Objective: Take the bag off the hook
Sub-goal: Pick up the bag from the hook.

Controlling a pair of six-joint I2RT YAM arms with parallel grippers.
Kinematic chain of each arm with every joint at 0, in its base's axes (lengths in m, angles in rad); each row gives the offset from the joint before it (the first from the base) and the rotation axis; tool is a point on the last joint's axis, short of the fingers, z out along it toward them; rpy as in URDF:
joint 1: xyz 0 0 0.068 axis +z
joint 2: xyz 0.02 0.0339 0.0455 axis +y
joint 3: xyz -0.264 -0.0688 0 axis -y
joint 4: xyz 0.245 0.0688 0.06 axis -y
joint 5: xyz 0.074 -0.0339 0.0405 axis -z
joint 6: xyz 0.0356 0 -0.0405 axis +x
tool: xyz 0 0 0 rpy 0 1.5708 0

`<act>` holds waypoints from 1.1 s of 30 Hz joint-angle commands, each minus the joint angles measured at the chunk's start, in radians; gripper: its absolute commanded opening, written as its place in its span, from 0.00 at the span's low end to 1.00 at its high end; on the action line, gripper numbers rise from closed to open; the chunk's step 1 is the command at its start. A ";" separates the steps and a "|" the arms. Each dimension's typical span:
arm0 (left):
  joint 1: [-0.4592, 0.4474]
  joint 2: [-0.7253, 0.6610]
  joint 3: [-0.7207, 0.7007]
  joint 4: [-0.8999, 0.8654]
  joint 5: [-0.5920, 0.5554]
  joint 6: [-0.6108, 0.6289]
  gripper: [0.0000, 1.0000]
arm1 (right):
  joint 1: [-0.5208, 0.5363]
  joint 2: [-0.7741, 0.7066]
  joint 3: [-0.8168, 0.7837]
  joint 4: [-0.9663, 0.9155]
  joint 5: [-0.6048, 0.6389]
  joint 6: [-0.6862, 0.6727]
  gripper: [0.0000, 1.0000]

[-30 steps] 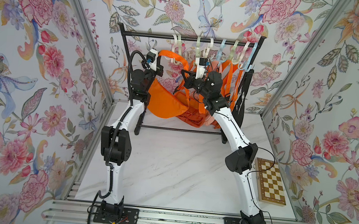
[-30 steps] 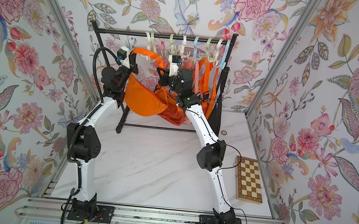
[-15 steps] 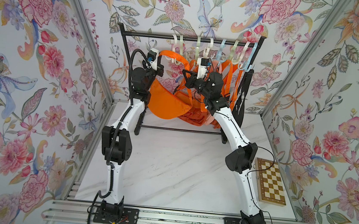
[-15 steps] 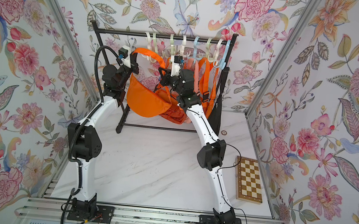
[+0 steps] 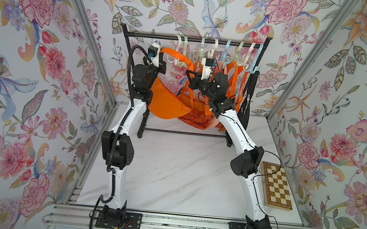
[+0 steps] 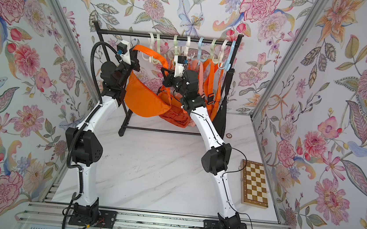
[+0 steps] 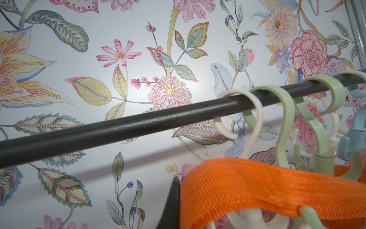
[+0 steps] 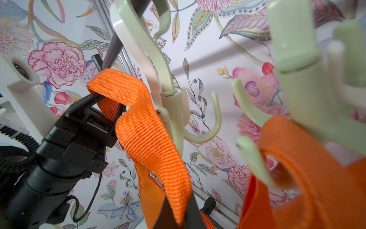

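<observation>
Below the black metal rail [image 7: 138, 123], the orange fabric sling bag [image 5: 167, 104] hangs by its orange webbing strap [image 8: 146, 134], which is draped over a prong of a pale green plastic hook [image 8: 198, 136]. The left gripper [image 8: 107, 103] is clamped on the strap toward the rail's left end; the right gripper [image 8: 178, 215] is pinched shut on it farther below the rail.

place: robot lab test booth | cues: aluminium rail [image 5: 183, 226], floral wall panels [image 5: 22, 58], marble tabletop [image 5: 183, 177]
</observation>
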 commanded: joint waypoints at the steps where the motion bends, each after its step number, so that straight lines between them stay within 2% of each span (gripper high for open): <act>1: -0.010 -0.057 0.067 -0.022 0.000 -0.029 0.00 | 0.010 -0.089 0.017 0.031 -0.023 0.017 0.00; 7: -0.019 -0.091 0.068 -0.038 0.012 -0.044 0.00 | 0.021 -0.123 -0.001 0.023 -0.038 0.011 0.00; 18: -0.020 -0.182 -0.056 -0.050 0.000 -0.033 0.00 | 0.053 -0.239 -0.196 0.040 -0.053 -0.015 0.00; 24: -0.014 -0.313 -0.272 0.013 -0.030 -0.027 0.00 | 0.067 -0.348 -0.377 0.070 -0.055 -0.040 0.00; 33: -0.030 -0.617 -0.719 0.108 -0.128 0.018 0.00 | 0.097 -0.585 -0.733 0.103 -0.071 -0.072 0.00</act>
